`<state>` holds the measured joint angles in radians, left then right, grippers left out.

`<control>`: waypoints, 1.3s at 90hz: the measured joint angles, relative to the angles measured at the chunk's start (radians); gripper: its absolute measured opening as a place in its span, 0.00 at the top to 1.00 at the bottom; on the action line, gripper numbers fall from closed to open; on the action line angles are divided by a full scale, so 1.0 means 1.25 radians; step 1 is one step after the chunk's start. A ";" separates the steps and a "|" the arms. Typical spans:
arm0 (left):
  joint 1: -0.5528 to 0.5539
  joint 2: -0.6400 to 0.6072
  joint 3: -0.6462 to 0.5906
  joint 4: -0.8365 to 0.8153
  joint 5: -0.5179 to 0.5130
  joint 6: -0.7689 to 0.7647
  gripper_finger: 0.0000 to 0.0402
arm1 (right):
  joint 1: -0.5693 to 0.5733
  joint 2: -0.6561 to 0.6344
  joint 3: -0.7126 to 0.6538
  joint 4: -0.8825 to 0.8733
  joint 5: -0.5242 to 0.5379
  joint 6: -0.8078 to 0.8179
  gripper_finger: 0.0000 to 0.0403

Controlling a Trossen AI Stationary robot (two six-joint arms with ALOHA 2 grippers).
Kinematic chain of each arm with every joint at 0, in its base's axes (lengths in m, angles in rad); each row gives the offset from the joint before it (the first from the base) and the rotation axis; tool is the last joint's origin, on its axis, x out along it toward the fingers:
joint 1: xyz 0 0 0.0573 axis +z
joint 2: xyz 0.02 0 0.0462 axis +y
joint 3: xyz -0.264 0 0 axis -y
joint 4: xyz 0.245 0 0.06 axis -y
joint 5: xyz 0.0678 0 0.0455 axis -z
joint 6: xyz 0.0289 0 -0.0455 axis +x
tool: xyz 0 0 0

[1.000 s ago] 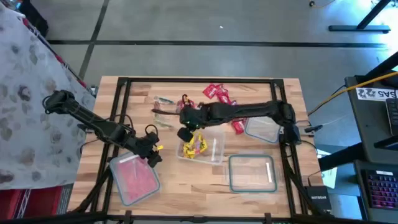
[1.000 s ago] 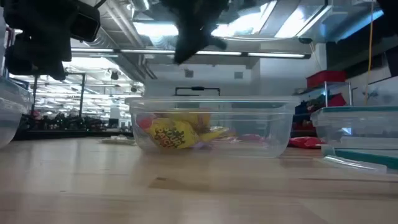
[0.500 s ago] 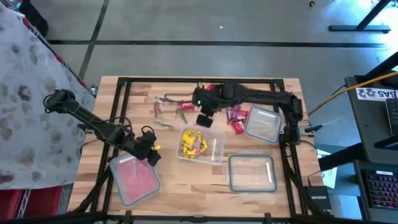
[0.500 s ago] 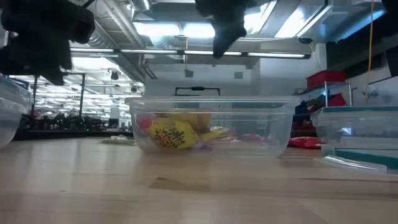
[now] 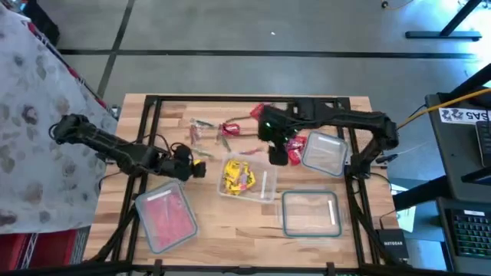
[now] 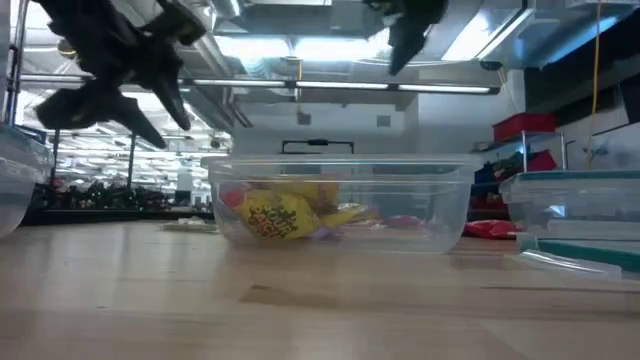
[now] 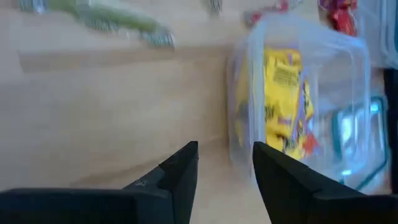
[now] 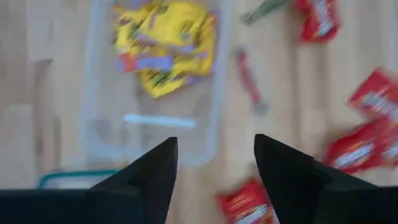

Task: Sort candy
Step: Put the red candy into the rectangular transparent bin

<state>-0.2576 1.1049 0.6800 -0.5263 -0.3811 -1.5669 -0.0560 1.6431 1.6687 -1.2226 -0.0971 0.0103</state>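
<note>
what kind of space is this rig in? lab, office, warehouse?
Probably a lab or workshop: a wooden workbench on a bare concrete floor, a computer keyboard on a desk beside it, and long ceiling lights over an open hall.

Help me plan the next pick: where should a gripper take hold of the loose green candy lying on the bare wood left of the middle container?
Judging by its pose, grip the green candy across its narrow middle, from straight above. It lies flat and elongated on the table, apart from the middle container. The left gripper, open and empty, is nearest.
</note>
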 joint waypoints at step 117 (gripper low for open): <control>0.149 -0.001 0.000 0.019 0.281 0.414 0.66 | 0.849 0.232 -0.373 0.285 0.182 0.826 0.28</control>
<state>-0.0717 1.1038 0.6796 -0.5030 -0.0298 -1.0497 1.0050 1.9336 1.2020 -0.8665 0.1307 1.0424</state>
